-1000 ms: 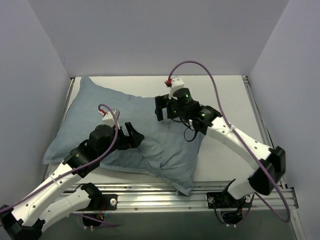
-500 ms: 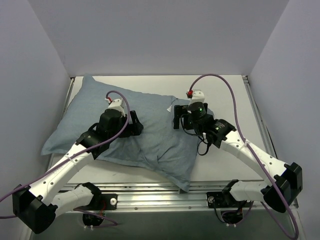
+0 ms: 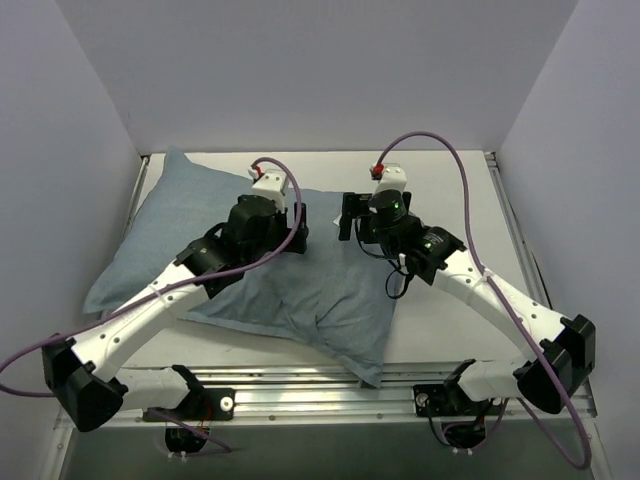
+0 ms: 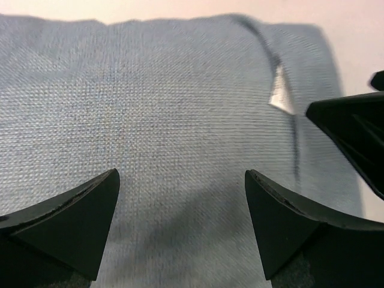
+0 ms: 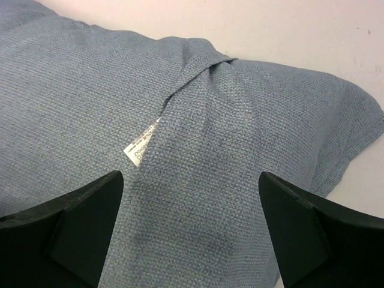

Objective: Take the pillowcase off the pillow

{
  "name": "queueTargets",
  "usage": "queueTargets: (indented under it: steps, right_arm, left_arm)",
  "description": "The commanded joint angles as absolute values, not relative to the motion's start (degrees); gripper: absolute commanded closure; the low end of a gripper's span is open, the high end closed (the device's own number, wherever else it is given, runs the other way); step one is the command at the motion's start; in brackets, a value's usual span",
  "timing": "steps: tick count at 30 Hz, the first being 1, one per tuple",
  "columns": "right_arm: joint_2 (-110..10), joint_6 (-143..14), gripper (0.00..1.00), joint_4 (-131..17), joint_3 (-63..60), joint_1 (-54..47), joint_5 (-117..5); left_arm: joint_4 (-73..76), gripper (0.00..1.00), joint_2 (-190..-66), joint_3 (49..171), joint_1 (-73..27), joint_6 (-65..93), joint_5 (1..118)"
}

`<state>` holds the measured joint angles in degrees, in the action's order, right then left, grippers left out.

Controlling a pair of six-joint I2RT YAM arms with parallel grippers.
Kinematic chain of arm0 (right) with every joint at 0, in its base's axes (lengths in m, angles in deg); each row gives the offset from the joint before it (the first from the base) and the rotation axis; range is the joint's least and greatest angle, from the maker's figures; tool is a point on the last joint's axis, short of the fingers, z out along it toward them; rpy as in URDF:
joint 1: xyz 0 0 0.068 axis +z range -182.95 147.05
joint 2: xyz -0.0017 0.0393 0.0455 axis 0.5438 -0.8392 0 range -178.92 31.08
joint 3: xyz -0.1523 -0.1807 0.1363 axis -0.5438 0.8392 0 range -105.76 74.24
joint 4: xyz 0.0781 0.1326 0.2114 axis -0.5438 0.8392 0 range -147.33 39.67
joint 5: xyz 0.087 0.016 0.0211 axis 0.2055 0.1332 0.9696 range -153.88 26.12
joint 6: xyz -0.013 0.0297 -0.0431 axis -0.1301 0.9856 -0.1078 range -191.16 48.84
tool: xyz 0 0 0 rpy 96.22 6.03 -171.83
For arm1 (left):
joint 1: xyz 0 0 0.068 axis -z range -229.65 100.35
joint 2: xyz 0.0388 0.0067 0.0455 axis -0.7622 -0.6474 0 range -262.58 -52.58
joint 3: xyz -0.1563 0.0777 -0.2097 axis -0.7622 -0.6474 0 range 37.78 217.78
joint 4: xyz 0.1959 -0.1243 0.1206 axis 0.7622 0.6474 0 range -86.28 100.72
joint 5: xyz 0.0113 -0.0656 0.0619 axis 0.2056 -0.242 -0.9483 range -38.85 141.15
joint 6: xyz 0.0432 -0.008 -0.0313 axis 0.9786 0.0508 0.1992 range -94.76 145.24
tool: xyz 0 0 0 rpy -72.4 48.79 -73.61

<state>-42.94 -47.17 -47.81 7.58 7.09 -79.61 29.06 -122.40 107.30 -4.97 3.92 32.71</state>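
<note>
Since a second ago the left gripper [image 4: 180, 175] is travelling from mid-cover toward 12 o'clock. It is closing in on the right gripper [image 5: 191, 175], which has also shifted to the right.

Both are hovering side by side over the far middle of the pillowcase [image 3: 200, 230]. Both sets of jaws are spread wide, holding nothing. The cover is lying plain blue-grey side up across the left and centre of the table [image 3: 450, 180], with the pillow fully hidden inside.

A white label [image 5: 140, 147] is peeking out from under the overlapping flap edge [image 5: 180, 84], at about 10 o'clock of the right gripper. That is likely the opening.

Step in hand: getting a first grip. Judging best, one gripper should be pinching only the top flap layer beside the label, while the other is pinning or pulling the under layer, not squeezing the filling.
</note>
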Motion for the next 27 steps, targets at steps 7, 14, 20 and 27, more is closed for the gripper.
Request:
queueTargets:
  steps: [7, 14, 20, 27]
  right_arm:
    - [-48.7, -46.0, 0.11, -47.8, 10.7, 3.9, -82.9]
    - [-38.5, -45.8, 0.37, -45.5, 24.3, -10.8, -84.2]
    - [-35.9, -44.9, 0.59, -49.8, 32.8, -18.2, -70.3]
    - [-38.3, -45.1, 0.85, -64.1, 38.1, -18.2, -52.0]
  left_arm:
    - [28.4, 0.06, -132.4, 102.3, -5.0, -1.3, 22.0]
    - [26.2, 0.06, -128.8, 91.7, -10.4, -6.9, 24.9]
    - [26.1, 0.06, -127.0, 89.1, -13.0, -7.6, 27.6]
    - [24.4, 0.06, -125.4, 88.9, -13.2, -6.9, 31.2]
